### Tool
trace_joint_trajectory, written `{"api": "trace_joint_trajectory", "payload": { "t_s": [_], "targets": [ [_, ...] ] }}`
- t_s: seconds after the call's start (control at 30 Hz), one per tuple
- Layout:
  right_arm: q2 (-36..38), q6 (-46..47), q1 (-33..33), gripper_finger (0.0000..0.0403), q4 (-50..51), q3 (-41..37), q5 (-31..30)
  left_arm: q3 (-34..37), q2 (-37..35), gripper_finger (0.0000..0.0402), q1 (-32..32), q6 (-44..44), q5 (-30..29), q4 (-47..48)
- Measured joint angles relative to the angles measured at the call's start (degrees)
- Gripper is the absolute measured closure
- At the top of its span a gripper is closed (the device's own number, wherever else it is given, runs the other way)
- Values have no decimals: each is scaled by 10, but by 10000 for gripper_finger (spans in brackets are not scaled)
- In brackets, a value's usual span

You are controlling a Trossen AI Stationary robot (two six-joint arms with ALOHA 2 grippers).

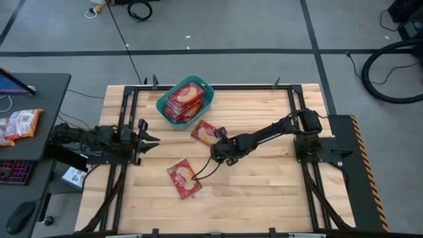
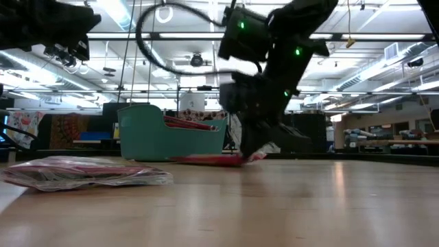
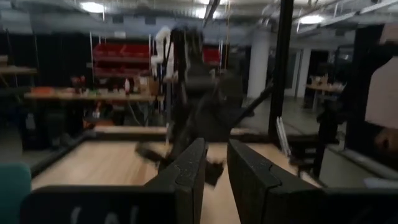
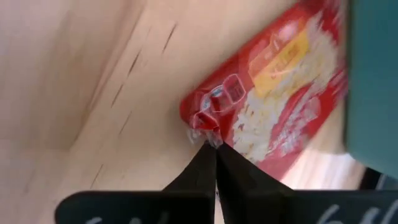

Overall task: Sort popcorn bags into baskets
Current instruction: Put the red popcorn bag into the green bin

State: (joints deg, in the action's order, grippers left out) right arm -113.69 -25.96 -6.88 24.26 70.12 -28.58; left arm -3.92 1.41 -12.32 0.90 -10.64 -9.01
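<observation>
A teal basket (image 1: 185,99) (image 2: 171,134) stands at the table's far middle with several red popcorn bags (image 1: 184,100) inside. One red bag (image 1: 205,132) (image 4: 280,93) lies flat just in front of the basket. My right gripper (image 1: 218,147) (image 4: 215,152) is at that bag's near end, shut on it. Another red bag (image 1: 184,177) (image 2: 82,171) lies flat nearer the table's near edge. My left gripper (image 1: 151,140) (image 3: 216,171) waits open and holding nothing at the table's left side. My right gripper pinches the crimped end seam (image 4: 208,124) of the bag by the basket, at a corner, between its two fingertips. The fingers come slanting down from the table's right. The held end (image 2: 260,154) is crumpled and slightly raised; the rest of the bag (image 2: 206,159) lies on the table.
Dark frame rails (image 1: 125,119) run along the table's left, right and far edges. A side desk at the left holds orange-and-white snack packets (image 1: 20,123), a keyboard and a mouse. Bare wood (image 1: 264,185) shows on the near right of the table.
</observation>
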Motion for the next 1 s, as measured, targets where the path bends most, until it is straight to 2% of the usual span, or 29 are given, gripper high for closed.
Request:
{"api": "trace_joint_trajectory", "payload": {
  "t_s": [0.23, 0.47, 0.67, 0.83, 1.0],
  "targets": [
    [29, 42, -1, 399, 11, 36, 15, 0, 56, 329, 0, 0, -3, -18],
    [71, 104, -1, 400, 17, 47, 59, 0, 125, 329, 0, 3, -3, -27],
    [108, 164, 12, 401, 15, 48, 106, 0, 210, 329, 0, -29, -5, -128],
    [114, 198, 18, 402, 17, 48, 136, 0, 278, 329, 0, -29, -32, -215],
    [114, 213, 19, 402, 24, 48, 141, 0, 342, 304, 0, -7, -55, -227]
  ]
}}
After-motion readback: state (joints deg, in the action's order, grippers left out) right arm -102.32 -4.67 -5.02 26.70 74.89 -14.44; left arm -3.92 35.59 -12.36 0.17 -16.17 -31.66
